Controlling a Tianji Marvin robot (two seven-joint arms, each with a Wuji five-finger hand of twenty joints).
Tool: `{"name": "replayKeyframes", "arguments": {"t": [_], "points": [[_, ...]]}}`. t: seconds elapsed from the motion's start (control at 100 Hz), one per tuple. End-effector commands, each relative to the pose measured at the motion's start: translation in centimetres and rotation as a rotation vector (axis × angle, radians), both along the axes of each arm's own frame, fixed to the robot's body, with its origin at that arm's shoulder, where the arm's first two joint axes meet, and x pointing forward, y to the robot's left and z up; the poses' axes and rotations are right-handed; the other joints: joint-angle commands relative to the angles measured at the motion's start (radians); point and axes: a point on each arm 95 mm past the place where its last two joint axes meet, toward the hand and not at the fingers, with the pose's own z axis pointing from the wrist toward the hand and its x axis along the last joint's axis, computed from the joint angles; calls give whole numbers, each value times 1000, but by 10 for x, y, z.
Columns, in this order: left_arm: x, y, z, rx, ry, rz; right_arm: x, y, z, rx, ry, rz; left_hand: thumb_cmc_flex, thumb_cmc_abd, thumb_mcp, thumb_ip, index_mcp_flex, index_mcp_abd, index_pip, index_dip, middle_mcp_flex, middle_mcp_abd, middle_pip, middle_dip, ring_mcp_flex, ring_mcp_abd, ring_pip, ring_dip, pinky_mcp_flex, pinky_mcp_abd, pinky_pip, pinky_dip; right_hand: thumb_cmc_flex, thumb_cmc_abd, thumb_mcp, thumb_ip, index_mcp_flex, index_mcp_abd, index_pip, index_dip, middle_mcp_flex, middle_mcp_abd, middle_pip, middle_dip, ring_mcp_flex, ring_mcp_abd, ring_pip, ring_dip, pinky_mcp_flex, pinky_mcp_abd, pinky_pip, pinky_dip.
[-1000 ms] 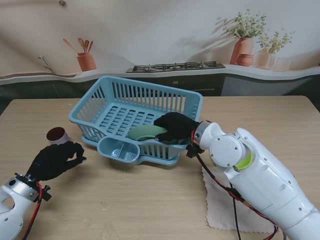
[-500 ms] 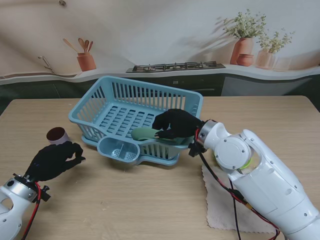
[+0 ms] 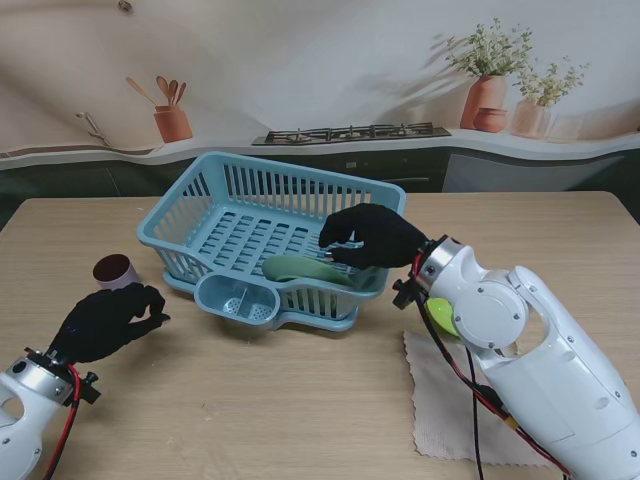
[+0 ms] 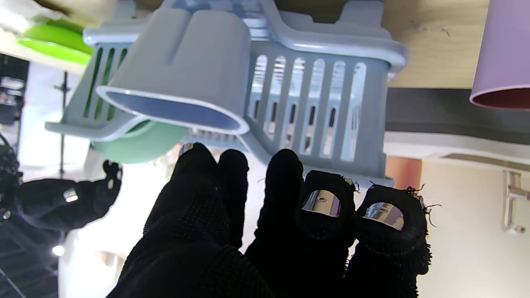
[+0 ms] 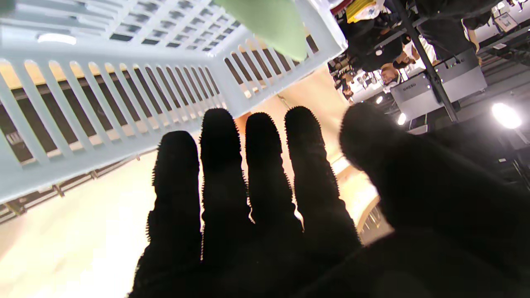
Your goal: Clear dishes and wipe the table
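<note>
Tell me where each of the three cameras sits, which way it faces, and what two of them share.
Stand view: above the shoulders, facing down at the table; shows both arms, left hand and right hand.
Left wrist view: along the left hand's fingers toward the blue basket.
Right wrist view: along the right hand's fingers at the basket's slatted wall.
All three share the basket and the green dish.

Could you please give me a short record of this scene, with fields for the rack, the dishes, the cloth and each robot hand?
rack: blue dish rack, mid-table
in rack: green bowl
cup: on table, left of rack
cloth: flat, right of me
yellow-green dish: mostly hidden by right arm
left robot hand: empty, beside cup
right robot hand: open, over rack
</note>
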Motion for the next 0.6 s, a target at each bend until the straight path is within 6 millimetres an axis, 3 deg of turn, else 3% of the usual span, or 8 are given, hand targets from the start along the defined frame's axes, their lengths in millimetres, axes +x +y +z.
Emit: {"name": "replayKeyframes", "arguments": {"t": [0.0, 0.17, 0.3, 0.45, 0.59], "points": [[-2, -2, -1, 11, 9, -4, -5, -1, 3, -1, -24, 12, 33, 56, -16, -4, 1, 8, 12, -2, -9, 41, 5, -1, -17, 35, 13, -8, -7, 36, 4, 22, 45, 0, -26, -41, -32, -26, 50, -27, 13, -22, 26, 6, 21, -16, 35, 16, 14, -21, 34, -2], [-4, 0, -4, 14, 8, 2, -10, -17, 7, 16, -84, -7, 36, 57, -17, -4, -1, 9, 13, -3, -11, 41, 4, -1, -17, 34, 13, -6, -7, 37, 4, 24, 136, 25, -76, -46, -57, -42, 209, -74, 43, -21, 76, 26, 46, -8, 100, 42, 43, -24, 88, 11], [-5, 0, -6, 17, 7, 7, -14, -31, 8, 31, -124, -31, 37, 59, -18, -4, -3, 11, 13, -4, -13, 41, 3, 0, -20, 33, 10, -5, -11, 34, 0, 25, 198, 72, -96, -32, -30, -57, 263, -73, 85, -19, 99, 32, 69, -4, 146, 59, 63, -26, 119, 26], [-6, 1, -8, 17, 8, 11, -20, -50, 6, 34, -175, -54, 39, 60, -19, -5, -7, 11, 14, -5, -20, 43, -1, -1, -33, 37, 0, -5, -29, 33, -13, 24, 207, 83, -87, -30, -27, -63, 288, -62, 95, -20, 116, 40, 77, -5, 172, 69, 70, -27, 136, 34], [-7, 1, -11, 10, 5, 15, -27, -69, 3, 47, -209, -91, 47, 55, -20, -4, -11, 3, 7, -27, -37, 43, -39, -27, -84, 77, -78, -36, -95, 59, -101, 4, 205, 86, -90, -32, -31, -64, 294, -62, 93, -20, 120, 42, 74, -5, 179, 71, 70, -29, 140, 37]]}}
